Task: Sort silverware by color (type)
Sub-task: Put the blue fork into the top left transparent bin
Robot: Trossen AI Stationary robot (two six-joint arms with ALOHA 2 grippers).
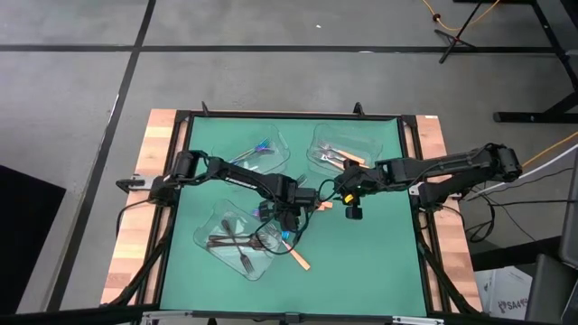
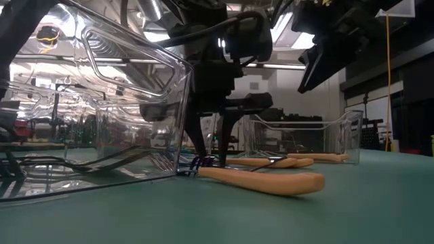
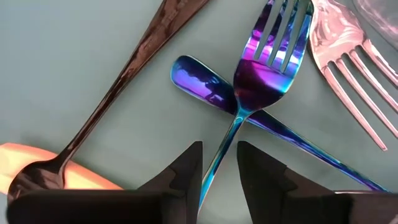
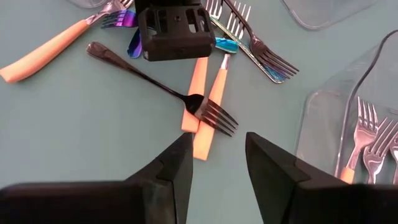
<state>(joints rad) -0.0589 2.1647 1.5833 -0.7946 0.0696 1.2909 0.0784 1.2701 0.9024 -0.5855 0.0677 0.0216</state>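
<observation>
**Left claw poised over a crossed pair of forks**

The left claw (image 3: pixel 217 171) hangs low over the loose pile in the middle of the green surface (image 1: pixel 379 262), its fingers spread to either side of the handle of an iridescent fork (image 3: pixel 268 59), not yet pinching it. That fork lies across another iridescent fork (image 3: pixel 205 84), touching it where they cross. A dark fork (image 3: pixel 118 87) lies beside them with its head on an orange handle (image 3: pixel 37 163), and a pale silver fork (image 3: pixel 354 74) sits near the other side.

The right claw (image 4: pixel 217 165), also spread and holding nothing, hovers above a dark fork (image 4: pixel 161 84) that rests across two orange handles (image 4: pixel 205 106), just beside the tray of orange forks (image 1: pixel 348 153).

The likely trouble is the crossing: closing here could drag or flip the fork underneath, or lift both pieces together. The thin, slick handle could also slip or twist between the fingers. With both arms crowded over the same pile, a careless lift might bump the other arm.
</observation>
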